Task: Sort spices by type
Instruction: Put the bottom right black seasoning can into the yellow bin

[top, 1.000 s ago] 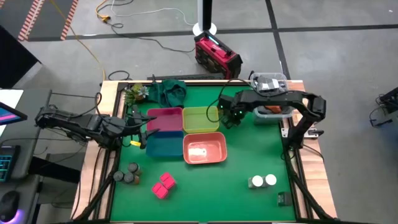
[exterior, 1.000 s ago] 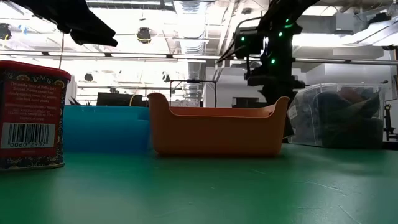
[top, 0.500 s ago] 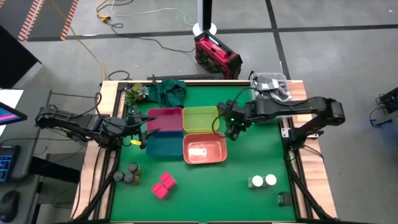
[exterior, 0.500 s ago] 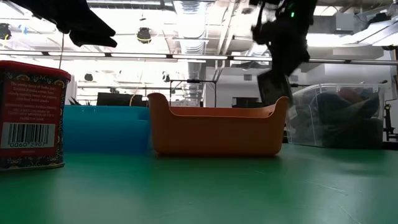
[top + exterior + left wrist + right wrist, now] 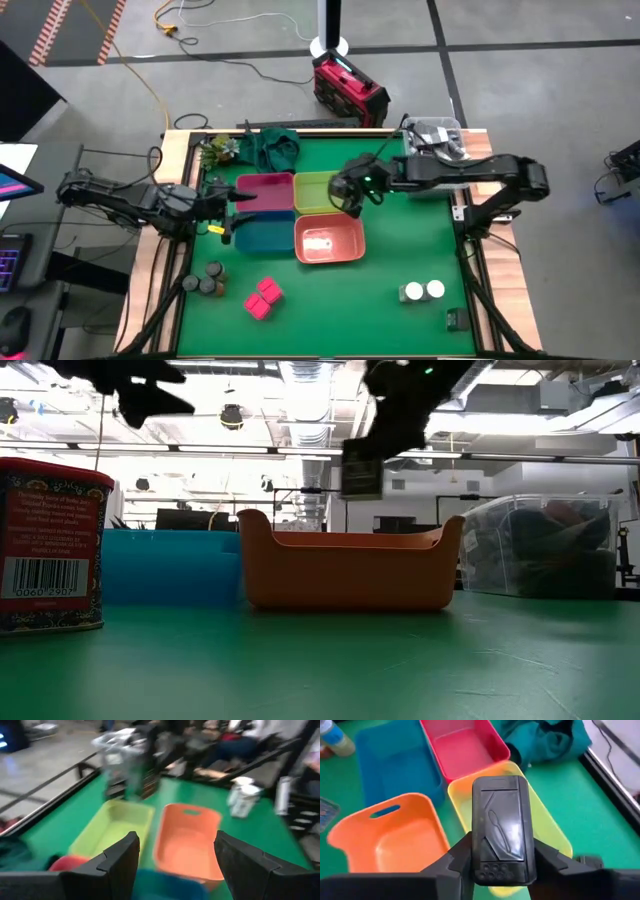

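Observation:
My right gripper (image 5: 350, 192) is shut on a dark grey square jar (image 5: 502, 827) above the yellow bin (image 5: 318, 182); the jar also shows in the low view (image 5: 362, 478), above the orange bin (image 5: 350, 568). My left gripper (image 5: 236, 204) is open and empty above the left end of the blue bin (image 5: 262, 234), and its two fingers show spread in the left wrist view (image 5: 175, 865). Grey round jars (image 5: 205, 281), pink packets (image 5: 263, 297) and white-topped jars (image 5: 423, 291) stand on the green table near its front edge. My right gripper pinches the dark jar between its two fingers (image 5: 459, 857), one on each of two opposite sides (image 5: 479, 855), at the jar's end nearest the wrist. The jar is lifted clear and hangs over the yellow bin (image 5: 550, 832), touching nothing else.
A pink bin (image 5: 265, 190) stands left of the yellow one, and the orange bin (image 5: 328, 240) right of the blue one. A clear tub (image 5: 438, 135) and a green cloth (image 5: 270, 146) lie at the far edge. A red tin (image 5: 50, 545) stands close to the low camera.
My right gripper has gone from just right of the yellow bin toward the table's left and upward, carrying the dark jar. The jar has risen clear and now hangs over the yellow bin.

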